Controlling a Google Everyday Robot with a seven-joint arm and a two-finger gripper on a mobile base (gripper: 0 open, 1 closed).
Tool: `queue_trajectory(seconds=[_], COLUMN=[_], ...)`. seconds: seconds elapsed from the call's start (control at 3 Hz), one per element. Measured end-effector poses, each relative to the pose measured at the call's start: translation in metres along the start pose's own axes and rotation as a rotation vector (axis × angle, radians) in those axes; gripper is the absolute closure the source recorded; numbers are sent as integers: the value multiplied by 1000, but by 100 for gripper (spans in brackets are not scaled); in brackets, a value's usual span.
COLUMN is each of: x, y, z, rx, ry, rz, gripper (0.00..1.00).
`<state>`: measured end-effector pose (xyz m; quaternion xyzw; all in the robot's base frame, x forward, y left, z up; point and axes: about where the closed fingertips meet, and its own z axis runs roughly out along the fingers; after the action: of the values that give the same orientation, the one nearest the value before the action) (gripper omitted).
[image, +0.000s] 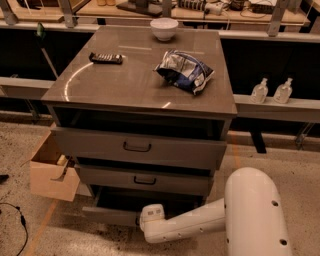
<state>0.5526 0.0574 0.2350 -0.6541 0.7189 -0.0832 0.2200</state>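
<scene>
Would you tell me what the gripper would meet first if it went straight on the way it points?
Probably the floor: the gripper sits low at the foot of the cabinet, pointing mostly downward, close by the open bottom drawer's front panel. Depth is unclear, so it might meet that panel first.

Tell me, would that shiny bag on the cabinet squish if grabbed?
Probably: the chip bag looks crumpled and puffy, so it would likely crush and feel light. Its glossy foil may be slippery. The tool sits low by the bottom drawer, far from it.
</scene>
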Motion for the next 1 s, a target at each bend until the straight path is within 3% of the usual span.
queue_trajectory(seconds=[0.33, 0.67, 1.0], x=[-8, -13, -15], y=[4, 8, 13], z=[3, 7, 12], rx=[-26, -51, -73], ry=[-24, -34, -33], rz=[-3, -4, -3], gripper=[94, 73, 82])
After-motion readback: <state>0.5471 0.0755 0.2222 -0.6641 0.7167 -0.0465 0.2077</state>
